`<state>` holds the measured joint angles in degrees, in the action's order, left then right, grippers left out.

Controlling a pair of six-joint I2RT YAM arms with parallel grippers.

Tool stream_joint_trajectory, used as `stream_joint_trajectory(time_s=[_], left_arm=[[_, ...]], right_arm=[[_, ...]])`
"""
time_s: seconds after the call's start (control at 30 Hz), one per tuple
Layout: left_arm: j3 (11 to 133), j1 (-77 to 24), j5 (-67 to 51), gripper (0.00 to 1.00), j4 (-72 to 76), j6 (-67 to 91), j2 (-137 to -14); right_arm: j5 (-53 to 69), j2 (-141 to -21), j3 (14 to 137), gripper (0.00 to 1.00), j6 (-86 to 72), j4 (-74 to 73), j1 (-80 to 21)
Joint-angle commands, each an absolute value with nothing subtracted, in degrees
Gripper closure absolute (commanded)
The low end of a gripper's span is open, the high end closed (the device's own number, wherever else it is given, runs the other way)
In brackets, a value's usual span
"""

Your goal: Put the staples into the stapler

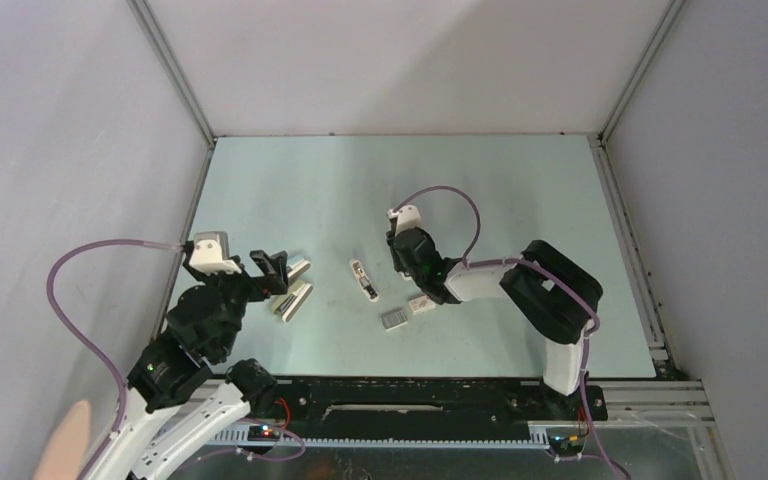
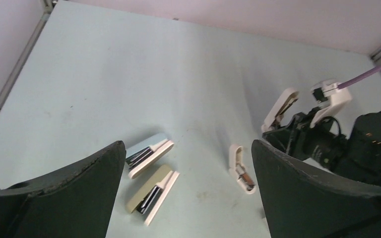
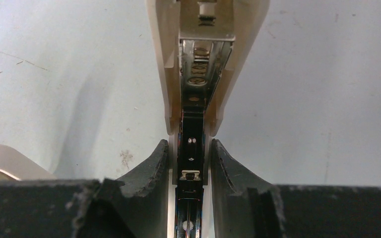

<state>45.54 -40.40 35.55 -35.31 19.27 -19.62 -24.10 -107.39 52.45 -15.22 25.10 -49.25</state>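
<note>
My right gripper (image 1: pixel 407 252) is shut on the stapler (image 1: pixel 403 214), a slim white one held hinged open above the table. In the right wrist view my right gripper (image 3: pixel 190 151) clamps the stapler's dark metal channel, and the white upper arm (image 3: pixel 198 54) swings away ahead. The left wrist view shows the stapler (image 2: pixel 281 105) rising from the right gripper. The staples (image 1: pixel 395 319), a small flat grey block, lie on the table near the right arm. My left gripper (image 1: pixel 278 272) hangs open and empty over the left side; in its own view the left gripper (image 2: pixel 188 148) holds nothing.
Two other staplers, one blue and white, one olive and white, lie below my left gripper; the left wrist view shows these staplers (image 2: pixel 149 149) (image 2: pixel 154 194) too. A short white stub (image 1: pixel 363 279) (image 2: pixel 241 168) lies mid-table. A little white box (image 1: pixel 421 303) sits beside the staples.
</note>
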Motion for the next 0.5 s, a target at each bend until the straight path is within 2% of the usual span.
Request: stream_joint_trajectory(time_s=[0.0,0.27,0.47], left_arm=[[43.3,-38.5,37.4,0.0,-34.0,14.2,-18.4],[41.8,-34.1,33.8,0.0,-33.5,13.3,-18.5],[41.5,-31.1,31.0,0.0,-33.3,13.6,-18.5]], right_arm=[[-21.1,-109.7,55.9,0.92,-15.1,28.5,-49.3],[-19.9,-113.0,57.3,0.85,-13.5,27.7,-50.4],[-20.0,-111.4,57.3,0.54,-13.5,24.4,-50.9]])
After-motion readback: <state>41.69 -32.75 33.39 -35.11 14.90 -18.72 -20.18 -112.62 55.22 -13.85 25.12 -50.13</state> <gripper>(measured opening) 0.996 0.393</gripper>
